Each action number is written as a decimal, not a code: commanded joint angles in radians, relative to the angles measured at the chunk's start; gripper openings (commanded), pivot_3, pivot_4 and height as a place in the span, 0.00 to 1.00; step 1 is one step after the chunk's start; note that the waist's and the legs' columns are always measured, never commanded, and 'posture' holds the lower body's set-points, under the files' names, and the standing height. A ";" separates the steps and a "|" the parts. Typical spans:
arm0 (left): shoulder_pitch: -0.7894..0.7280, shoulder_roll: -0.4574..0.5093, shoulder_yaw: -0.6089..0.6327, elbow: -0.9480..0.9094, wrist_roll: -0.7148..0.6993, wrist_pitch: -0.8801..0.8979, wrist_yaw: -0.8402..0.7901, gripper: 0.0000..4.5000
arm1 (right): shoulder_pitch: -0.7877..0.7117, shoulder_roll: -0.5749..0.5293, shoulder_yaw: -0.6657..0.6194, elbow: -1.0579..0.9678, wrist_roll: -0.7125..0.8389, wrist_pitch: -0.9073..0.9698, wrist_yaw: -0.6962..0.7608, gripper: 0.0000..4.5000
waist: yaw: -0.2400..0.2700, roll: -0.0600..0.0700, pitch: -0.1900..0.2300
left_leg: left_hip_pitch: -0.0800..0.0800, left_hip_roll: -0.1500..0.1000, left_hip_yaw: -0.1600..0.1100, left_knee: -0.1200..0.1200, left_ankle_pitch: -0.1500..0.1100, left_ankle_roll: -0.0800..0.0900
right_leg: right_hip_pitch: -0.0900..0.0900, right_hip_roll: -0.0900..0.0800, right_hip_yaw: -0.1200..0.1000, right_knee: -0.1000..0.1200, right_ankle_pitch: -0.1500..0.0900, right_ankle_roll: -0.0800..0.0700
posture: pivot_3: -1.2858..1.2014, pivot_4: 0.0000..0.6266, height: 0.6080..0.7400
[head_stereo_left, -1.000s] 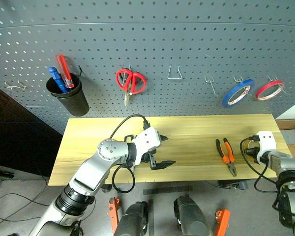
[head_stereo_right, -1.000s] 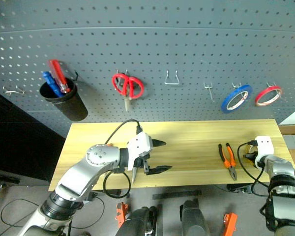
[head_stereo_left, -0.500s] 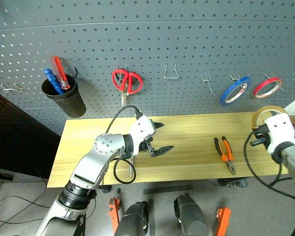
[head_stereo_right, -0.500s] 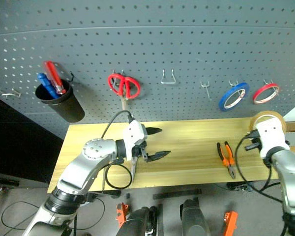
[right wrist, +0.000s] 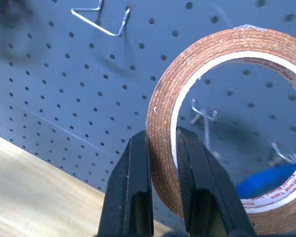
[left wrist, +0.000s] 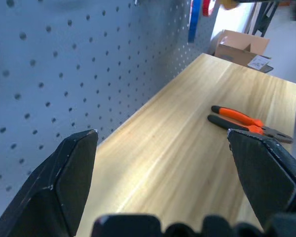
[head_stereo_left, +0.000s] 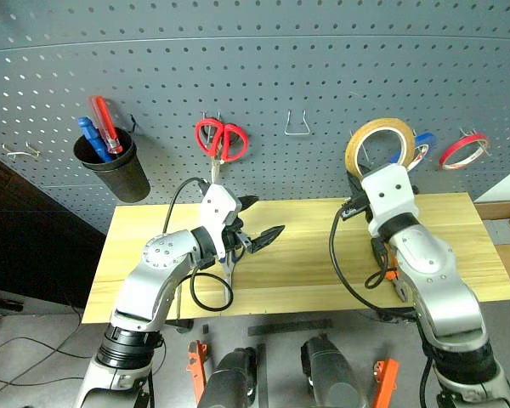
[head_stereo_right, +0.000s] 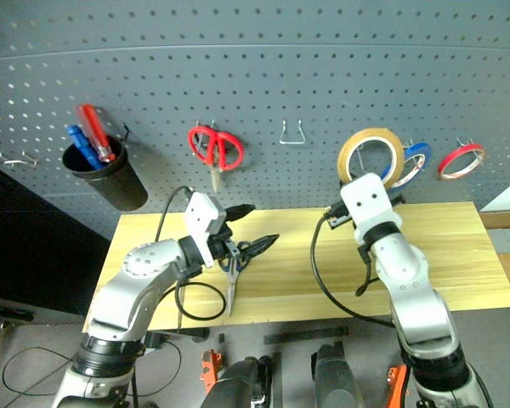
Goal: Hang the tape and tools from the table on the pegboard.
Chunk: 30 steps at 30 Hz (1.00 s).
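The yellow-tan tape (head_stereo_left: 379, 140) stands upright in front of the pegboard (head_stereo_left: 263, 76), with my right gripper (right wrist: 164, 137) shut on its lower rim. Through the ring I see a small metal hook (right wrist: 204, 118) and part of the blue tape. My left gripper (head_stereo_left: 268, 214) hangs open over the table (head_stereo_left: 306, 255), left of the middle, with nothing between its fingers. The dark-handled scissors (head_stereo_right: 229, 293) lie under it near the front edge. The orange-and-black pliers (left wrist: 241, 121) lie on the table's right half, mostly hidden behind my right arm in the eye views.
On the pegboard hang red scissors (head_stereo_left: 223, 140), a bare wire hook (head_stereo_left: 298, 126), a blue tape ring (head_stereo_left: 421, 144) and a red tape ring (head_stereo_left: 463, 151). A black cup (head_stereo_left: 110, 166) holds red and blue screwdrivers. A cardboard box (left wrist: 241, 47) sits past the table's right end.
My right arm has risen from the table's right end and swung left, carrying the tape up in front of the pegboard. The left gripper has drifted a little up and left, still open.
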 commanded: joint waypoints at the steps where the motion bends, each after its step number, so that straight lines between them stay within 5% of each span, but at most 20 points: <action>1: 0.000 0.001 0.000 -0.059 -0.008 -0.012 0.012 1.00 | -0.070 0.029 -0.061 0.118 0.044 -0.117 0.022 0.02 | -0.002 0.000 0.000 | 0.000 0.000 0.001 0.000 0.000 0.000 | 0.000 0.000 0.000 0.000 0.000 0.000 | 0.41 0.37 1.00; 5: -0.002 -0.004 -0.008 -0.065 -0.006 -0.014 0.022 1.00 | -0.107 0.048 -0.070 0.229 0.056 -0.208 0.042 0.02 | -0.005 0.000 0.000 | 0.000 0.001 0.001 0.000 0.000 0.000 | -0.001 0.000 0.000 0.001 0.000 0.000 | 0.42 0.37 1.00; 10: -0.003 -0.005 -0.021 -0.073 -0.004 -0.019 0.026 1.00 | -0.110 0.077 -0.042 0.265 0.043 -0.247 0.058 0.38 | -0.007 0.000 0.000 | 0.000 0.001 0.003 0.000 0.000 0.000 | -0.002 0.000 0.001 0.001 0.000 0.000 | 0.42 0.37 1.00; 18: -0.005 0.005 -0.039 -0.064 0.007 -0.043 0.007 1.00 | 0.121 0.063 -0.037 0.048 0.044 -0.116 0.093 0.99 | -0.003 0.001 0.000 | 0.000 0.001 0.003 0.000 0.000 0.000 | -0.002 0.000 0.000 0.002 0.000 0.000 | 0.41 0.38 1.00; 22: 0.023 0.064 -0.073 -0.061 0.033 -0.096 -0.062 1.00 | 0.253 0.118 -0.167 -0.093 0.109 0.139 0.049 0.99 | -0.001 0.001 -0.001 | 0.000 0.002 0.002 0.001 0.000 0.000 | -0.002 0.001 0.001 0.003 0.001 0.000 | 0.41 0.38 1.00; 30: 0.042 0.107 -0.159 -0.064 0.033 -0.142 -0.172 1.00 | 0.235 0.170 -0.317 -0.004 0.147 0.472 -0.010 0.99 | -0.002 0.001 -0.001 | 0.001 0.002 0.004 0.007 0.000 0.000 | -0.003 0.001 0.001 0.012 0.002 -0.002 | 0.40 0.39 1.00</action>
